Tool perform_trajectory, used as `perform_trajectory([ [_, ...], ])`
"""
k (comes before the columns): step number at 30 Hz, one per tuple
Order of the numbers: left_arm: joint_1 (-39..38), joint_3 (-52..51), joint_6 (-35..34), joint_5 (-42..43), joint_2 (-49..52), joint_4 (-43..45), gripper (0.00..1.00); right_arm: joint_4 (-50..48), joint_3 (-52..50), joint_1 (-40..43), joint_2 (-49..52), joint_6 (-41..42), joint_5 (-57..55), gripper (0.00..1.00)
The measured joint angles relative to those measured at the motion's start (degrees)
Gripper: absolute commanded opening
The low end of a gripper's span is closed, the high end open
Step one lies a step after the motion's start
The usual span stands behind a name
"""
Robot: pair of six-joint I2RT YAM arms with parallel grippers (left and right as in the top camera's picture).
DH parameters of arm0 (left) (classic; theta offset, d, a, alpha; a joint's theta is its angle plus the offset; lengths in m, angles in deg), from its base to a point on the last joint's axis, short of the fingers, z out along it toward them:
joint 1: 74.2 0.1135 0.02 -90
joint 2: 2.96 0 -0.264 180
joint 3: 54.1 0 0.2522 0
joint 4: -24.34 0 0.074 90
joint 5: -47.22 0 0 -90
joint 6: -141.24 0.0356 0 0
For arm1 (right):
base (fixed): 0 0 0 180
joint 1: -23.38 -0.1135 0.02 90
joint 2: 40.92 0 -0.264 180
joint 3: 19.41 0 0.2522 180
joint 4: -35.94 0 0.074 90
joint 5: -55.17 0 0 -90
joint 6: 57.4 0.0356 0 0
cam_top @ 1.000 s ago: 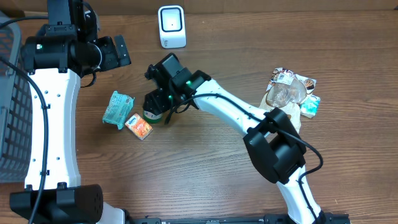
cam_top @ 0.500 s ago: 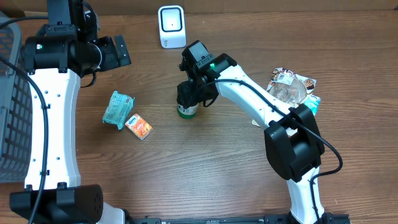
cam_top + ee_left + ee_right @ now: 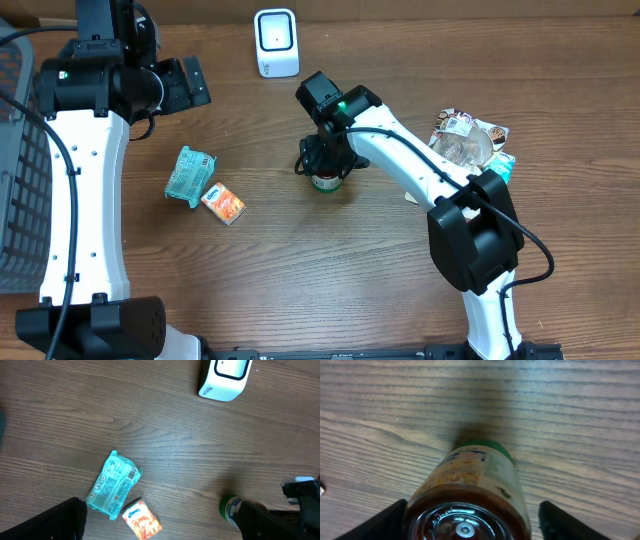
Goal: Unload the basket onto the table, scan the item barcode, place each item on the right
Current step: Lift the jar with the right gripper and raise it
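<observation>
Glass jar (image 3: pixel 470 485) with a green lid, a yellow-and-white label and dark red contents sits near the middle of the brown wooden table (image 3: pixel 300 270), between the black fingers (image 3: pixel 385 520) of the right gripper (image 3: pixel 322 168). Those jaws stand apart, one on each side of the jar. A sliver of wood shows between the glass and the right-hand finger, so they are not clamped on it. Seen from the wrist, the jar's clear base faces the camera and its lid end points away, down toward the wood; whether it leans or lies flat I cannot tell. From above, the gripper and wrist cover most of the jar, leaving only a bit of green and label showing. A white boxy barcode scanner (image 3: pixel 276 42) with a dark-framed window stands at the far edge of the table, well apart from the jar, with a stretch of bare wood between them. To the jar's left lie a teal crinkled packet (image 3: pixel 188 173) and, just beside it, a small orange tissue pack (image 3: pixel 223 203). On the right, near the right arm's elbow, sits a heap of clear-wrapped goods (image 3: pixel 463 145). The left gripper (image 3: pixel 192 84) hangs over the far left of the table with its jaws wide apart, holding nothing. A grey mesh basket (image 3: pixel 15 170) sits at the left edge.
</observation>
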Motion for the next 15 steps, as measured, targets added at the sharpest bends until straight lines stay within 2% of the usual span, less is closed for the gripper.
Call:
perform_trajectory([
  [3,0.00,0.00,0.00,0.00,0.00,0.00,0.99,-0.20,0.50,0.02,0.00,-2.71,-1.01,1.00],
  [4,0.00,0.00,0.00,0.00,0.00,0.00,1.00,-0.37,0.81,0.02,0.00,-4.48,-1.22,1.00],
  [9,0.00,0.00,0.00,0.00,0.00,0.00,0.99,-0.33,1.20,0.02,0.00,-15.43,-1.55,1.00],
  [10,0.00,0.00,0.00,0.02,0.00,0.00,0.99,0.76,1.20,0.02,0.00,-20.33,-1.03,1.00],
  [15,0.00,0.00,0.00,0.00,0.00,0.00,1.00,2.75,1.20,0.02,0.00,-31.91,3.15,0.87],
])
